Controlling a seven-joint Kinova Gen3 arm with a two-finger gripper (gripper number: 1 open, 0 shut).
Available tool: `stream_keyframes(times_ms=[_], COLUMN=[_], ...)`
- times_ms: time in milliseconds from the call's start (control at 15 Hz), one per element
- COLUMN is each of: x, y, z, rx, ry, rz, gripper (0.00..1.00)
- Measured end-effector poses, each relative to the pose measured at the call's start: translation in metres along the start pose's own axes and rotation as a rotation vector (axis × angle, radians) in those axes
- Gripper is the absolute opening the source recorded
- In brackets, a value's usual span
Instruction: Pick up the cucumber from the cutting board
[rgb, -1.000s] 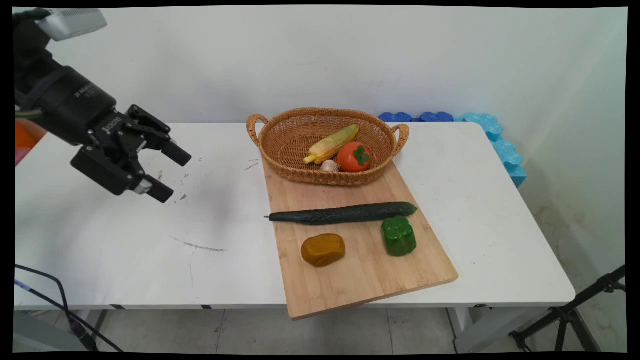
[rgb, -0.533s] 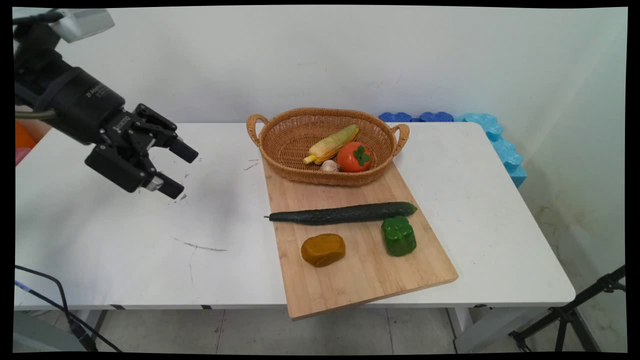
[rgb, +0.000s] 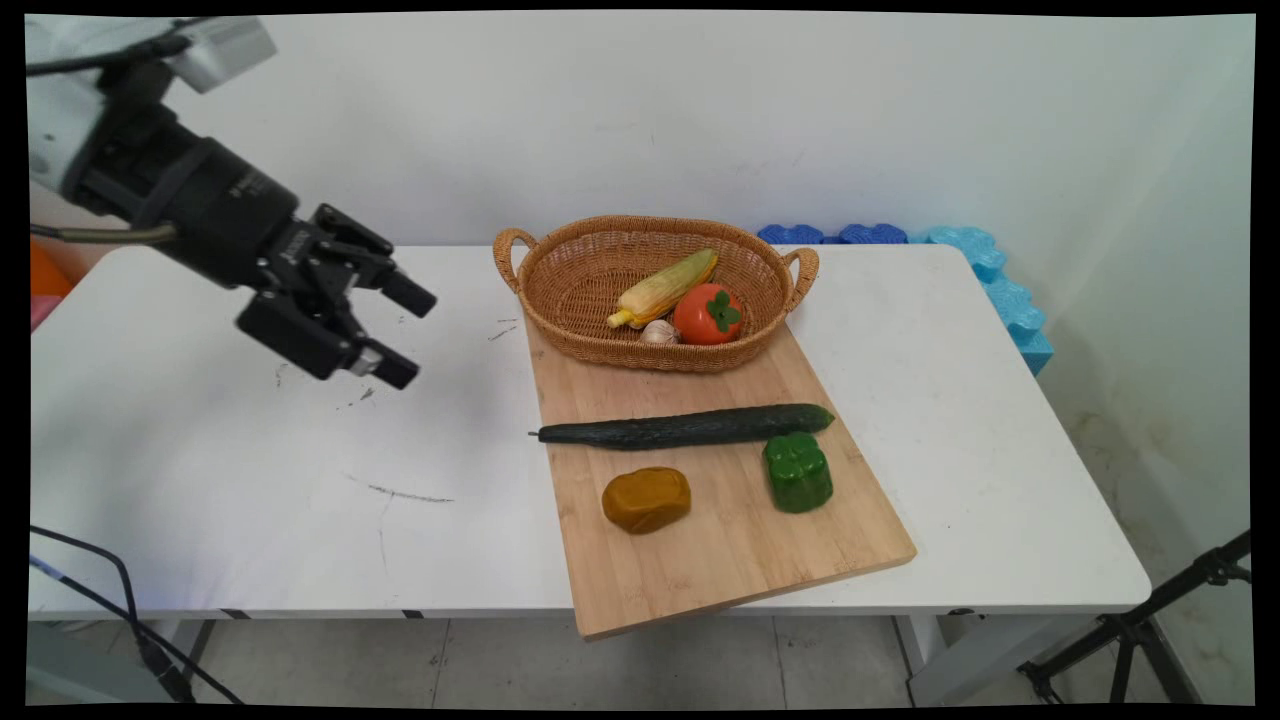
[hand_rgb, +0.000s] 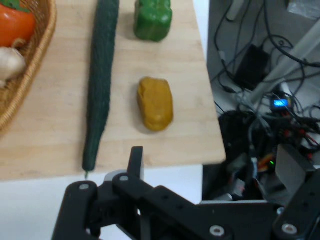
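Hand (rgb: 403, 334) over the left half of the worktop (rgb: 200, 480), raised clear of the surface, fingers apart with nothing between them. It points right, toward the cutting board (rgb: 740, 560), but stands well apart from it.

Nearest thing to the hand: the cucumber (rgb: 686, 427). Its thin stem end pokes just past the board's left edge, facing the hand. Long axis runs left to right across the board, almost in line with the hand's pointing direction, so the hand looks down its length, not across it. In the hand view the cucumber (hand_rgb: 100, 80) runs away from the fingers, stem end closest.

Near side of the cucumber: brown-yellow lump (rgb: 646, 499), then green bell pepper (rgb: 798, 471) just beside the cucumber's right end.

Far side: wicker basket (rgb: 600, 350) on the board's back end, holding corn cob (rgb: 665, 287), garlic bulb (rgb: 659, 333), and an orange-red fruit with green calyx (rgb: 708, 313).
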Motion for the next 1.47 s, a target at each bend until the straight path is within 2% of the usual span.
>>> stream_keyframes(times_ms=[400, 600, 800, 1467], x=[0.039, 0.058, 0.072, 0.086], y=[-0.002, -0.012, -0.023, -0.053], z=[0.057, 0.092, 0.13, 0.249], rx=[0.075, 0.133, 0.172, 0.216], ry=[-0.012, -0.036, -0.071, -0.186], rz=[0.034, 0.037, 0.036, 0.005], gripper=[1.0, 1.0, 1.0, 1.0])
